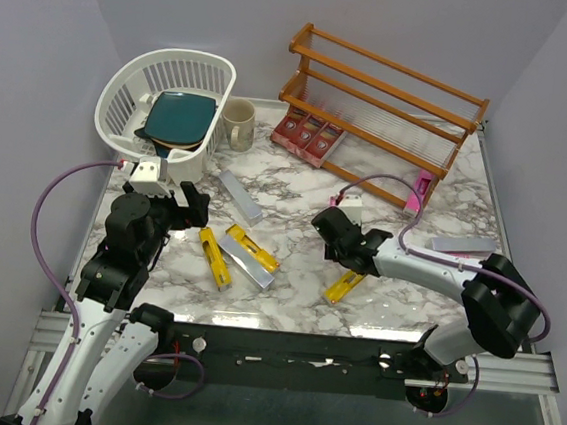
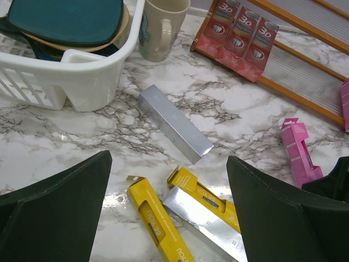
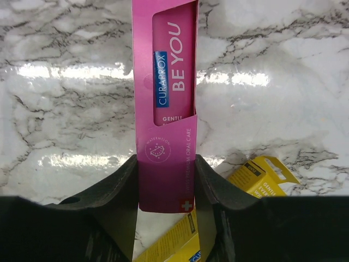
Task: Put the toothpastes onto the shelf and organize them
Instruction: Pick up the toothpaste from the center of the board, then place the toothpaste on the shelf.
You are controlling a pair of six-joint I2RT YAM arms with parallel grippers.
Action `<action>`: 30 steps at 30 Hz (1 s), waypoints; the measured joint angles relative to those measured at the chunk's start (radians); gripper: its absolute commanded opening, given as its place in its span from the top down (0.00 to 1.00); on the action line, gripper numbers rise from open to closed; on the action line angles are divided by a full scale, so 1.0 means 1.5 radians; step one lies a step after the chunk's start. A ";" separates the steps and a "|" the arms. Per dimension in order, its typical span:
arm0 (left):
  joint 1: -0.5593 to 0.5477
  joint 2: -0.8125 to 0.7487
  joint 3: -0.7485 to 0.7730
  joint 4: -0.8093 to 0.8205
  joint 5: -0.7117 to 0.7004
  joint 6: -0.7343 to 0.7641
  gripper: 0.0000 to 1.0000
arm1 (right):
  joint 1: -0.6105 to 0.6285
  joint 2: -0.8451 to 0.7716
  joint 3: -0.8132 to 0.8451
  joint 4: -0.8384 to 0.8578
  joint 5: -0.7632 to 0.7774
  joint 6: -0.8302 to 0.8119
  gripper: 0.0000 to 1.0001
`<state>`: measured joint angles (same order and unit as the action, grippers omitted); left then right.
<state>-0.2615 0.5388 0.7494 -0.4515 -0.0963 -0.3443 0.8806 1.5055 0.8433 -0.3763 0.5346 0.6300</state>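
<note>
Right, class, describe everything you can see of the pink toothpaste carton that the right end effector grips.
The pink carton is a long, slim magenta cardboard box printed CURAPROX BE YOU in white on its face. It looks undented. The right end effector is shut on its near end, a dark finger against each long side. It lies low over the marble table, pointing away.

Lab test cell (blank grey walls [image 1: 38,48]) around a marble-look table [image 1: 296,189]

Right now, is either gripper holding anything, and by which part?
The right gripper is shut on the pink toothpaste carton, clamping its two long sides at the near end. The left gripper is open, empty.
</note>
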 measured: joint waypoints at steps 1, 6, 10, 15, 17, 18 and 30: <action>0.000 0.000 0.000 0.000 0.000 0.000 0.01 | 0.000 0.001 0.008 -0.004 0.007 -0.002 0.61; 0.000 0.000 0.000 0.000 0.001 0.000 0.01 | -0.035 0.004 0.049 -0.010 0.031 -0.020 0.61; 0.000 0.000 0.000 0.000 0.001 0.000 0.01 | -0.113 0.006 0.079 -0.006 0.037 -0.041 0.59; 0.000 -0.001 0.000 0.000 0.002 0.000 0.01 | -0.208 0.048 0.139 0.009 0.039 -0.063 0.58; 0.000 -0.003 0.000 0.000 0.002 0.000 0.01 | -0.230 0.069 0.155 0.016 0.038 -0.066 0.58; 0.000 -0.004 0.000 0.000 0.002 0.000 0.01 | -0.240 0.081 0.163 0.018 0.037 -0.067 0.58; -0.002 -0.005 0.000 0.001 0.002 0.000 0.01 | -0.342 0.194 0.219 0.023 0.025 -0.043 0.50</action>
<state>-0.2638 0.5308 0.7490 -0.4507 -0.0933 -0.3443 0.3679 1.7962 1.1725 -0.3424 0.5716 0.5655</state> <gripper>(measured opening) 0.988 0.471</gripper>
